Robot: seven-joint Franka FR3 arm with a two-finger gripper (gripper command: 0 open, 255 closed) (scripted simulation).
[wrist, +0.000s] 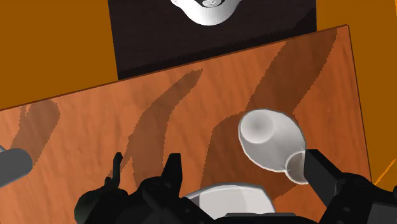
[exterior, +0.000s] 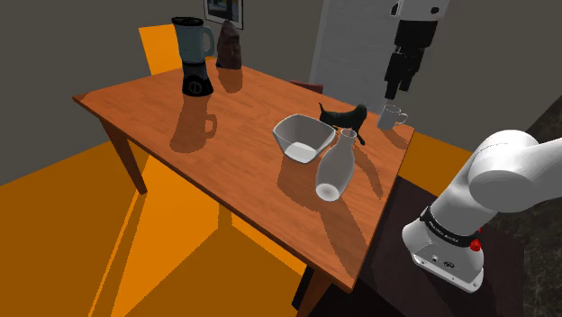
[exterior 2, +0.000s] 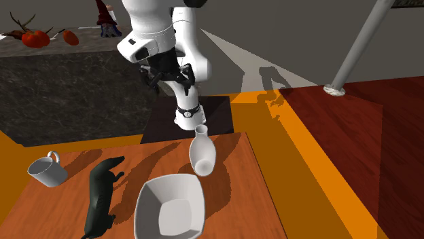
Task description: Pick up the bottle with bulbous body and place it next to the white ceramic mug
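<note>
A white bottle (exterior: 331, 167) with a bulbous body and narrow neck stands upright on the wooden table (exterior: 207, 135), near the edge facing the stand. The same bottle (exterior 2: 201, 152) stands just in front of the arm's base in the second exterior view. The white mug (exterior: 390, 116) sits near the table corner, beyond a black dog figurine (exterior: 342, 117). My gripper (exterior: 396, 88) hangs high above the mug's end of the table, open and empty. In the wrist view the bottle (wrist: 268, 139) lies far below, close to one of the fingers (wrist: 318, 173), and the mug (wrist: 13, 167) sits far to the other side.
A white bowl (exterior: 302, 136) sits right beside the bottle, between it and the table's middle. A blender (exterior: 193, 56) and a dark statuette (exterior: 229, 45) stand at the far end. The dog figurine (exterior 2: 100, 193) lies between mug (exterior 2: 46, 170) and bowl (exterior 2: 170, 207).
</note>
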